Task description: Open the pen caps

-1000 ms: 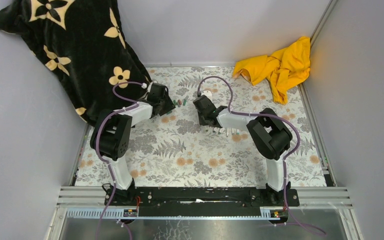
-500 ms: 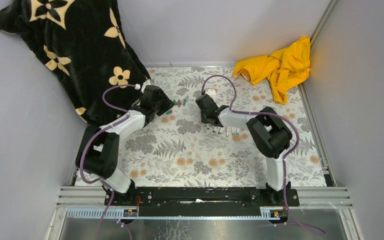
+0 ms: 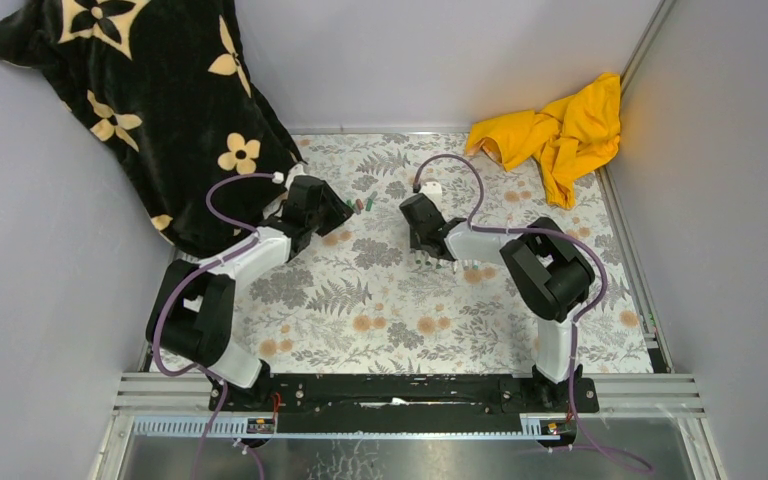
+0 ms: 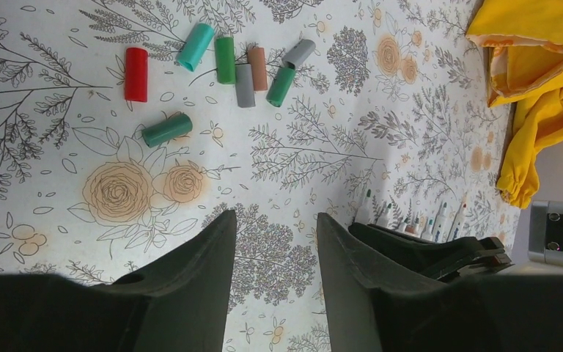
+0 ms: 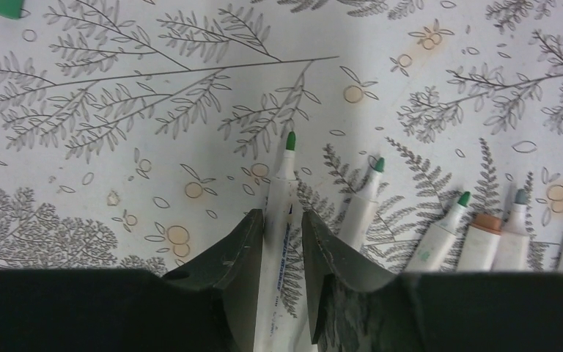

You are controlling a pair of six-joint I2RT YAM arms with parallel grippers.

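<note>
Several pen caps (image 4: 225,60) in red, teal, green, brown and grey lie loose on the floral tablecloth, one dark green cap (image 4: 167,129) a little apart; from above the pen caps (image 3: 360,205) show as tiny specks. My left gripper (image 4: 271,216) hangs open just short of them with only cloth between its fingers. My right gripper (image 5: 282,214) is open, straddling an uncapped white pen with a green tip (image 5: 284,183) that lies on the cloth, with a gap at the right finger. More uncapped pens (image 5: 363,198) lie in a row to its right.
A crumpled yellow cloth (image 3: 560,125) lies at the back right corner. A black blanket with cream flowers (image 3: 160,100) drapes over the back left. The row of uncapped pens (image 3: 450,262) sits beside the right gripper (image 3: 422,240), and the left gripper (image 3: 338,213) is near the caps.
My right jaws have widened around the green-tipped pen and the gripper has shifted slightly right. The left arm's elbow has swung out to the left, its gripper staying near the caps.
</note>
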